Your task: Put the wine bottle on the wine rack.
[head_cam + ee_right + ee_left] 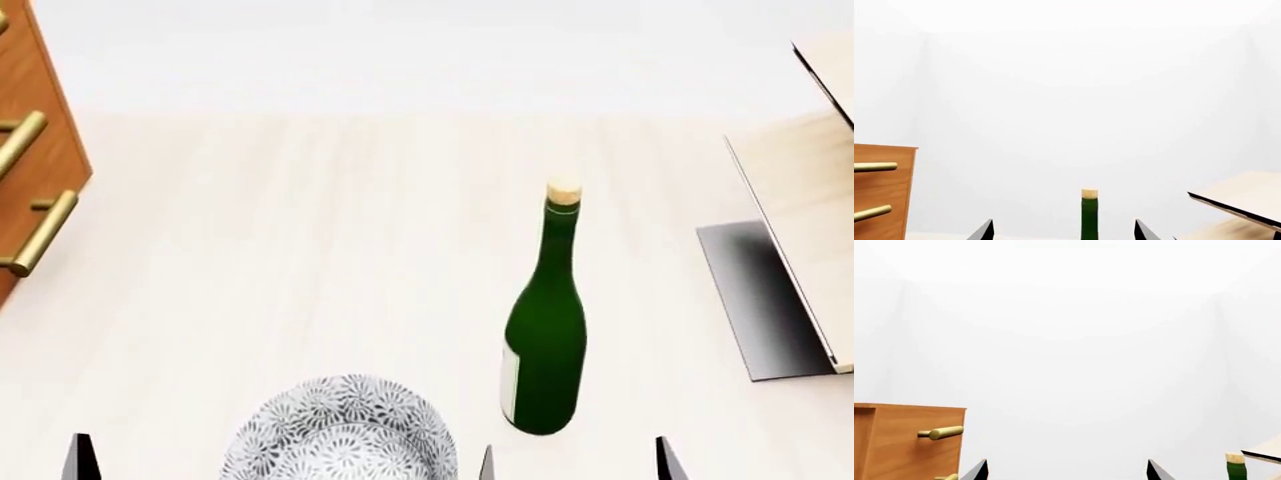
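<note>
The surface (pixel 307 230) is pale wood with a faint lengthwise grain, evenly lit, and it meets a plain white backdrop at its far edge. The walls (pixel 1074 100) are uniform white and featureless; faint vertical corner lines show where the back wall joins the two side walls. Lighting is diffuse and bright.

A brown wooden cabinet (pixel 40 110) stands at the left edge of the surface. Its front carries cylindrical brass handles (pixel 40 233) on short posts, set one above another. In the left wrist view the cabinet (pixel 911 440) shows a flat top and a square corner.

A patterned grey-white bowl (pixel 347 430) sits at the near edge.
</note>
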Motion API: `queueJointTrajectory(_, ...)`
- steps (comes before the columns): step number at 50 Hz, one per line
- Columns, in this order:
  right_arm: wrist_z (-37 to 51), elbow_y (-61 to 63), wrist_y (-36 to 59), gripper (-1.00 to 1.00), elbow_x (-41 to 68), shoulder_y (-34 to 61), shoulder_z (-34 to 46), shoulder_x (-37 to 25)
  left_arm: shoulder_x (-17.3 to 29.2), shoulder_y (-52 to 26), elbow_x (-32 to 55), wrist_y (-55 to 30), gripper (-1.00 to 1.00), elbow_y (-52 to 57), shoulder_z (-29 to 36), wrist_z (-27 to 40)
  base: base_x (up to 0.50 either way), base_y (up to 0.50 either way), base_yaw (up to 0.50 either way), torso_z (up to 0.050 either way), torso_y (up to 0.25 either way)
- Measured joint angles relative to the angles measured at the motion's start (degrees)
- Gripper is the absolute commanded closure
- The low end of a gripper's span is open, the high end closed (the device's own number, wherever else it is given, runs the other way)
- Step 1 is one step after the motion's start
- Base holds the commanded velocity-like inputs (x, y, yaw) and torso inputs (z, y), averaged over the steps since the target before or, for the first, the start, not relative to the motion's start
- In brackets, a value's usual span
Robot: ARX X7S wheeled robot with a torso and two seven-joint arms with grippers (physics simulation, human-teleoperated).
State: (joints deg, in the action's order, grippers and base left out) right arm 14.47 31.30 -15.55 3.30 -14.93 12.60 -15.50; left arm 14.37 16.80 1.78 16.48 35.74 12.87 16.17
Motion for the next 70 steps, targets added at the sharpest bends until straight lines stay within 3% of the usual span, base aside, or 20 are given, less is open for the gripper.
queueJointTrajectory(70,1.31,-1.04,0.95,-1.00,0.21,0.88,2.24,-1.55,1.72,-0.63,0.04,0.13,-1.00,-0.53,1.74,2.04,0.11,0.00,0.00,0.000,0.000)
